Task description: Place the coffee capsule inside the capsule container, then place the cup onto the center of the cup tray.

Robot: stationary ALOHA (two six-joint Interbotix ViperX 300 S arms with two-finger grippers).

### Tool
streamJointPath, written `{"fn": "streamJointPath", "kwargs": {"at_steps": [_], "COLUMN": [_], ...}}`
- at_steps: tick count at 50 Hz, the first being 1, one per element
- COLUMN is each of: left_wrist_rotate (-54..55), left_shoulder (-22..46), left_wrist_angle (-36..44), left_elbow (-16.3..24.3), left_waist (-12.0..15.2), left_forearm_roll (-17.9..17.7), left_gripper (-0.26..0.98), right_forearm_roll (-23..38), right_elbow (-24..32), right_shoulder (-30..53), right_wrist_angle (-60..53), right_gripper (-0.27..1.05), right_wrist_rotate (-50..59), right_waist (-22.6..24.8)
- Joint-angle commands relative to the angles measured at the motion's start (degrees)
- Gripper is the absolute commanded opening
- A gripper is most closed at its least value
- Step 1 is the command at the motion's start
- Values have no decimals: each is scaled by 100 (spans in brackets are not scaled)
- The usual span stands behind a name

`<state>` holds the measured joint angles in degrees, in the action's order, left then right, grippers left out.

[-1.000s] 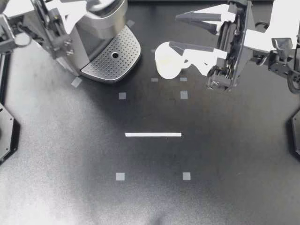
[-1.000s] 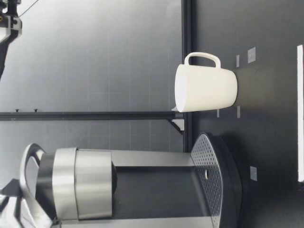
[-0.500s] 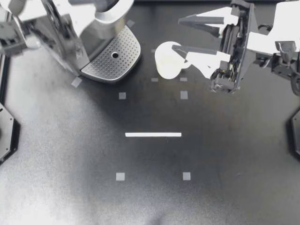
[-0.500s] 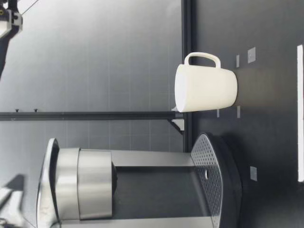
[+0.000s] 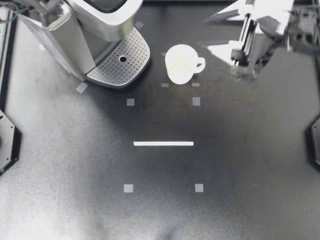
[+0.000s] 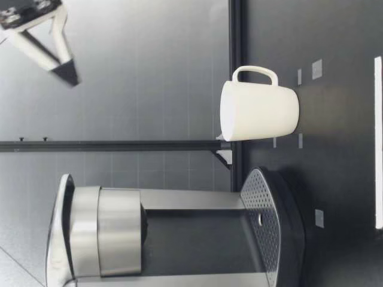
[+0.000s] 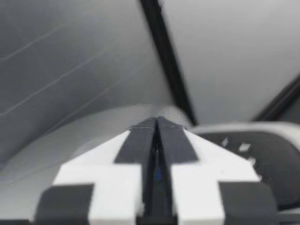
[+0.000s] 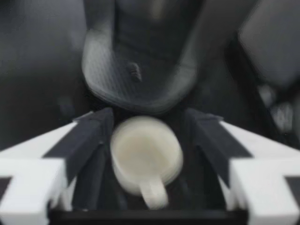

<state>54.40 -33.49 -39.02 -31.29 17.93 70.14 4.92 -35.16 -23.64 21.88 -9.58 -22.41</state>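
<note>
Currently, the cup (image 5: 181, 63) stands upright on the table (image 5: 240, 165), just beside the perforated cup tray (image 5: 131, 55) of the coffee machine (image 5: 95, 22) but not on it, with its handle turned away from the machine toward my right arm's side. From table height the cup (image 6: 260, 113) is seen resting on the dark surface, apart from the tray (image 6: 269, 221), which juts out at the foot of the machine (image 6: 179, 239). A few small tape squares (image 5: 196, 101) lie around the cup, and a white strip (image 5: 163, 143) lies farther out toward the middle of the table. My right hand (image 5: 207, 35) is near the cup on the handle side, blurred, with its two fingers spread wide and holding nothing. In the right wrist view the cup (image 8: 145, 152) shows between those open fingers (image 8: 89, 138) without either touching it, its handle pointing back toward the wrist, and the tray (image 8: 117, 89) lies beyond it. My left hand (image 7: 156, 123) is closed, its fingers (image 7: 136, 140) pressed together. I cannot tell whether anything is pinched between them. Ahead of it is a pale curved surface, too blurred to name.
</note>
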Motion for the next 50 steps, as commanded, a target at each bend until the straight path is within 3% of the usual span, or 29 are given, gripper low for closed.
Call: {"fn": "streamJointPath", "kwargs": {"at_steps": [1,10,16,23,29,50], "left_wrist_rotate": [-896,-2452,-2909,-2944,-2944,-2944], "left_shoulder": [-44,0,-62,-202,-316,-475], "left_wrist_angle": [-817,-1907,-1978,-1969,-1890,-1652], "left_elbow": [492,1195,1345,1283,1213,1028], "left_waist": [-220,-308,-308,-308,-308,-308], "left_forearm_roll": [-932,-2795,-3393,-3524,-3524,-3454], "left_gripper": [9,10,10,10,10,10], "right_forearm_roll": [97,-413,-1248,-2566,-3199,-3410], "right_elbow": [510,1099,1274,1169,993,756], "right_shoulder": [114,615,853,1028,1239,2197], "right_wrist_angle": [1151,2663,3032,3067,2892,2153], "right_gripper": [61,61,61,61,62,62], "right_wrist_rotate": [-237,-1160,-1986,-3182,-3902,-4333], "right_waist": [-141,-325,-712,-1336,-1723,-1819]}}
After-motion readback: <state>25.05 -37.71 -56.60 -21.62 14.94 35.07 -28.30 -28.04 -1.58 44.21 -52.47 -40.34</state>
